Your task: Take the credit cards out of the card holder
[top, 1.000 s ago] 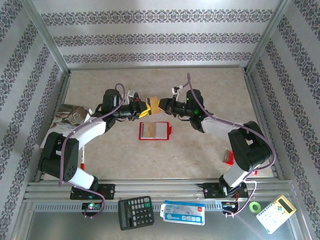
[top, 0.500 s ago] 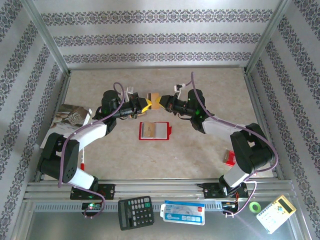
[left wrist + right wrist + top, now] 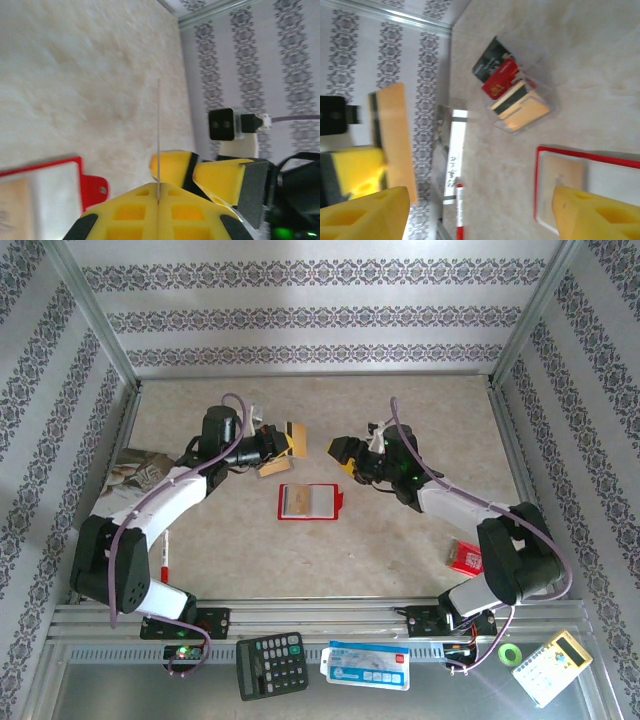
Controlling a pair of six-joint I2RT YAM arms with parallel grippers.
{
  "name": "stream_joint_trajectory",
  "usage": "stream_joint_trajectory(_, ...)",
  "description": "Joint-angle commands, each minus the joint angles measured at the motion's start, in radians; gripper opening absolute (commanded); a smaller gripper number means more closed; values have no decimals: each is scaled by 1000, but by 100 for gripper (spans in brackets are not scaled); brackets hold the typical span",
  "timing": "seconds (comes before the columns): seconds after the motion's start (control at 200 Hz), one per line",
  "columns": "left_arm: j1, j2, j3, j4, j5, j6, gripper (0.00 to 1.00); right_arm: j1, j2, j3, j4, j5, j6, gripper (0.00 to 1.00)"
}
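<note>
Card (image 3: pixel 395 135) edge-on, pinched in closed left fingers (image 3: pixel 135 215) | right fingers (image 3: pixel 340 449) spread, empty | card holder (image 3: pixel 305 502) open, apart from both

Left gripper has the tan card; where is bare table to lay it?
Bare: the beige tabletop along the back wall, and the stretch between the red folding card holder and the near rail. Crowded: below the left gripper with its tan card, where a clear plastic tray of credit cards lies near the holder.

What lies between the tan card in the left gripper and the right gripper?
That stretch is bare table, seen in the top external view; the tan card and the right gripper stand apart.
</note>
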Motion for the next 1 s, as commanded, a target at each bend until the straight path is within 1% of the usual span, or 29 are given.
stream_joint_trajectory(0.0, 9, 3, 105, -342, -188, 355, 0, -11, -38, 3, -195, 114, -134, 81)
stream_joint_trajectory(0.095, 11, 56, 188, -442, -250, 520, 0, -19, -51, 8, -254, 158, -175, 86)
stream_joint_trajectory(0.195, 11, 98, 230, -470, -278, 724, 0, -25, -63, 19, -297, 191, -220, 93)
stream_joint_trajectory(0.25, 12, 123, 256, -493, -336, 828, 0, -30, -70, 23, -311, 199, -248, 97)
stream_joint_trajectory(0.315, 10, 164, 304, -537, -395, 937, 0, -38, -76, 30, -320, 201, -273, 98)
stream_joint_trajectory(0.35, 11, 188, 331, -569, -406, 1007, 0, -43, -80, 33, -325, 203, -284, 98)
stream_joint_trajectory(0.385, 11, 214, 359, -601, -407, 1089, 0, -47, -82, 35, -328, 203, -290, 98)
stream_joint_trajectory(0.49, 11, 290, 440, -713, -347, 1321, 0, -68, -86, 41, -338, 206, -296, 98)
stream_joint_trajectory(0.54, 11, 325, 489, -770, -326, 1405, 0, -78, -84, 44, -342, 195, -296, 98)
stream_joint_trajectory(0.6, 10, 367, 540, -833, -333, 1491, 0, -89, -84, 47, -345, 183, -296, 98)
stream_joint_trajectory(0.635, 11, 391, 573, -868, -345, 1531, 0, -92, -84, 48, -346, 180, -296, 98)
stream_joint_trajectory(0.744, 11, 467, 663, -943, -402, 1602, 0, -97, -86, 50, -345, 169, -296, 98)
stream_joint_trajectory(0.874, 15, 525, 727, -1019, -412, 1707, 0, -96, -87, 49, -332, 133, -296, 98)
stream_joint_trajectory(0.994, 30, 552, 756, -1023, -410, 1748, 0, -97, -97, 37, -333, 141, -293, 98)
